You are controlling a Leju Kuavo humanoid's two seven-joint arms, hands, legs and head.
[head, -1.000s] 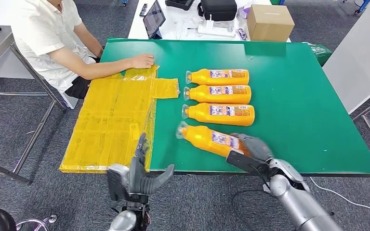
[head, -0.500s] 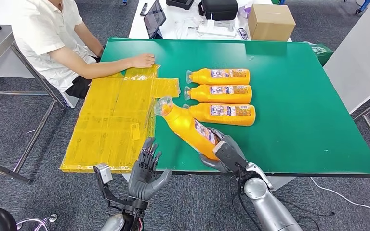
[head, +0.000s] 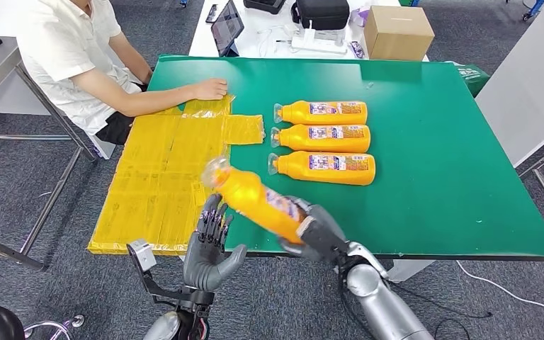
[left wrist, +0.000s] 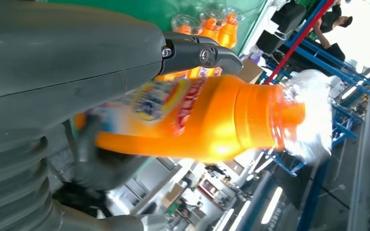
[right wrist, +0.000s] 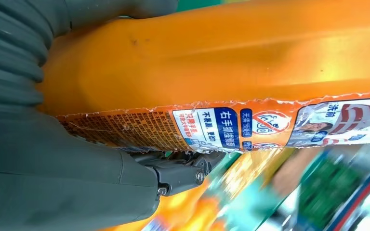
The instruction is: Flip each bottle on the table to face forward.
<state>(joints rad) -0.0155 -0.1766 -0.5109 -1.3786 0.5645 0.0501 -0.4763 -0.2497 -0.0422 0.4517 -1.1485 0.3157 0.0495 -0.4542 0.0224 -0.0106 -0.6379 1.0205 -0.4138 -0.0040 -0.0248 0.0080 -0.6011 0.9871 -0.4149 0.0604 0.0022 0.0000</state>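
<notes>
The right hand [head: 316, 234] grasps the base end of the lifted bottle [head: 258, 200], fingers wrapped round its lower body at about 6 o'clock in the head view, just inside the near edge of the green surface [head: 439, 163]. The bottle is off the surface, tilted, its clear-wrapped cap end pointing toward 10 o'clock and reaching over the surface's near-left corner. The right wrist view shows the torn edge of the label against the grey fingers, with bare orange plastic beyond it. The left hand [head: 209, 248] is released, fingers apart and pointing up, palm toward the bottle, just below its neck; whether fingertips touch the plastic I cannot tell. In the left wrist view the bottle lies across that hand's dark fingers [left wrist: 207, 53], close but not gripped. The chief risk, as I judge it: the grasp sits at 1 end only, so the long body can lever down or twist in the fingers, and the smooth plastic may slip; a fall from here would miss the surface and land on the floor. A late or off-line closing of the left hand could knock the neck aside instead of catching it. Farther out, 3 bottles [head: 324, 139] lie side by side at 12 o'clock, caps pointing to 9 o'clock. At 10 o'clock lie yellow sheets [head: 163, 170], with a person's hand [head: 209, 89] resting at their far edge.
</notes>
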